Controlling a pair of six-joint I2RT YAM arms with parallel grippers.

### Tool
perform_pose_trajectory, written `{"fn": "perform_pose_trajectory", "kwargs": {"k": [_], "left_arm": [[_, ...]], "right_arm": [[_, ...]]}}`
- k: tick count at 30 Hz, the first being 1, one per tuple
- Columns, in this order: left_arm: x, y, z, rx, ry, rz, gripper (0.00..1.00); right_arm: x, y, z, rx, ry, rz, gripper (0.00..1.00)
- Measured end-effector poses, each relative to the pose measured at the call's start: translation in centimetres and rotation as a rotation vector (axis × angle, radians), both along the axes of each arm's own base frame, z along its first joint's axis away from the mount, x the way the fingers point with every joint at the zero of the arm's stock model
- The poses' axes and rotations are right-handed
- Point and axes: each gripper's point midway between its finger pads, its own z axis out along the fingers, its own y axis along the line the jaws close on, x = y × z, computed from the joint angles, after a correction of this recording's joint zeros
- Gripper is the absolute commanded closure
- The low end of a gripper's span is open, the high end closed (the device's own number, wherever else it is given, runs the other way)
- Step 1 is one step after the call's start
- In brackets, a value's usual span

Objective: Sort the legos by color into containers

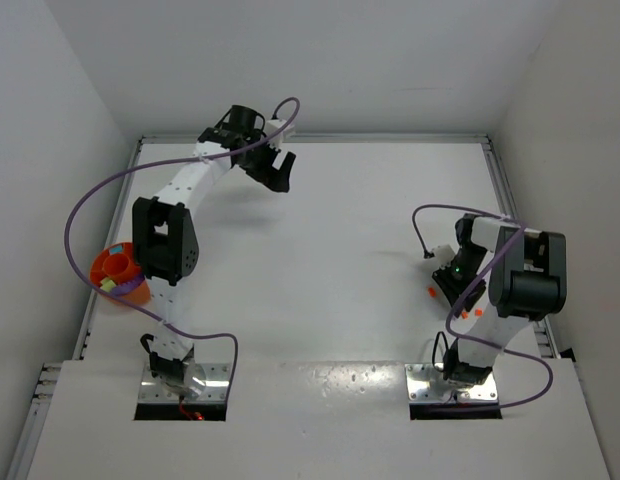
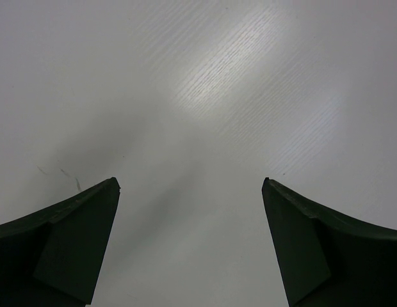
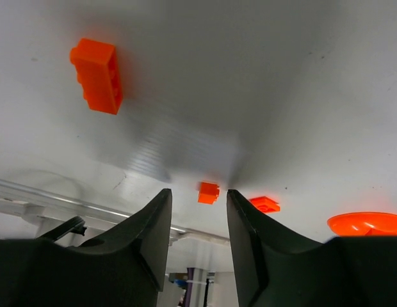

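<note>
Lower centre of my right-wrist view, an orange lego (image 3: 209,192) lies on the desk (image 3: 250,77) just beyond my right hand (image 3: 198,190), slightly parted, holding nothing; left hand (image 2: 191,180) gapes wide, empty.

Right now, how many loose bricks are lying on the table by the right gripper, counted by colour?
orange bricks: 3
Other colours: 0
Total: 3
</note>
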Motion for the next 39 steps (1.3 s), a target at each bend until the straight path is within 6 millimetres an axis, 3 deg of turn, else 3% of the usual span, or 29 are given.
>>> {"fn": "perform_pose_trajectory", "kwargs": {"k": [7, 18, 26, 39], "left_arm": [[0.2, -0.1, 0.2, -0.002, -0.008, -0.001, 0.00], [0.2, -0.1, 0.2, -0.005, -0.006, -0.002, 0.00], [0.1, -0.3, -0.4, -0.010, 0.010, -0.009, 0.00], [0.1, -0.3, -0.4, -0.014, 0.009, -0.011, 0.00]], "right_arm": [[-0.3, -0.3, -0.4, -0.008, 0.013, -0.005, 0.65], [-2.7, -0.8, -0.5, -0.030, 0.069, -0.027, 0.67], [-2.8, -0.9, -0.5, -0.038, 0.067, -0.077, 0.58], [-1.4, -1.4, -0.5, -0.048, 0.049, -0.104, 0.61]]}}
